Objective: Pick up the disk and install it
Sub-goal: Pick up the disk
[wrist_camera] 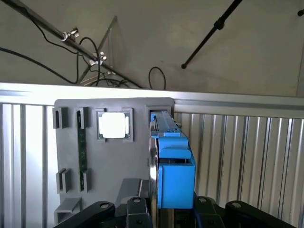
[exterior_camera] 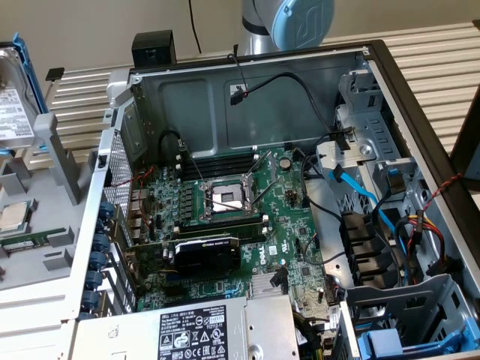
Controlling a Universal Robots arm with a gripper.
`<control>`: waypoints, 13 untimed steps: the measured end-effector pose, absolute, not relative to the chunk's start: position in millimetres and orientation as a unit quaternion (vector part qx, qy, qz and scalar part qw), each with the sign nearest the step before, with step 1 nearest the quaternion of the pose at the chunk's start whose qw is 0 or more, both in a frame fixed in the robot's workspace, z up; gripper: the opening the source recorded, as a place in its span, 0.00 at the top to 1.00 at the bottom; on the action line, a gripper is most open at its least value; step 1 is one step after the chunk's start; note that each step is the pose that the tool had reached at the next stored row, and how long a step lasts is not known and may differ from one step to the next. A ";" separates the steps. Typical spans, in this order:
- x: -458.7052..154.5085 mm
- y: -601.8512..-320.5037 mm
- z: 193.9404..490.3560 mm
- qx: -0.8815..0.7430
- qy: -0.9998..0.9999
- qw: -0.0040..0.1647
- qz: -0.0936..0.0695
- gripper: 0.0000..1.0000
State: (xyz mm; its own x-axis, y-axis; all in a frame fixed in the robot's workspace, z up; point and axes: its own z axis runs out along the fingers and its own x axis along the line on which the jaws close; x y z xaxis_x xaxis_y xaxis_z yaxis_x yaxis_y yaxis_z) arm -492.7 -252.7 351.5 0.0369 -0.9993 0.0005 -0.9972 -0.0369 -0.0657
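The disk is seen edge-on in the wrist view, a silver drive in a blue plastic frame. It runs from my gripper to the slot of the grey parts tray. Black fingers sit against the blue frame on both sides, shut on it. At the exterior view's far left edge the disk shows its silver face, white label and blue rail beside a grey tray post. Whether it has left the slot I cannot tell.
The open computer case holds the motherboard, loose cables and the grey power-supply box. A drive cage with blue parts is at its right. The tray also carries a processor chip and a memory stick.
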 end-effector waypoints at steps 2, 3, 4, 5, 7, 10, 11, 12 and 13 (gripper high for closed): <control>-492.7 -252.3 354.3 -0.720 0.693 0.023 -0.024 0.63; -492.7 -252.1 356.0 -0.720 0.693 0.022 -0.024 0.63; -492.7 -251.8 357.8 -0.720 0.693 0.022 -0.025 0.63; -492.7 -251.6 359.7 -0.720 0.693 0.021 -0.025 0.63; -492.7 -251.1 363.1 -0.720 0.693 0.020 -0.026 0.63; -492.7 -250.1 368.3 -0.720 0.693 0.018 -0.028 0.63; -492.7 -249.8 370.3 -0.720 0.693 0.018 -0.028 0.63; -492.6 -249.7 372.8 -0.720 0.693 0.018 -0.029 0.63; -492.5 -249.5 375.6 -0.720 0.693 0.018 -0.029 0.63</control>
State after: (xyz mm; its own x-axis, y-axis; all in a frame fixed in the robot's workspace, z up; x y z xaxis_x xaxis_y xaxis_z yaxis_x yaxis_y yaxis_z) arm -492.5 -249.5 375.6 0.0372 -0.9992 0.0168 -0.9971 -0.0382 -0.0656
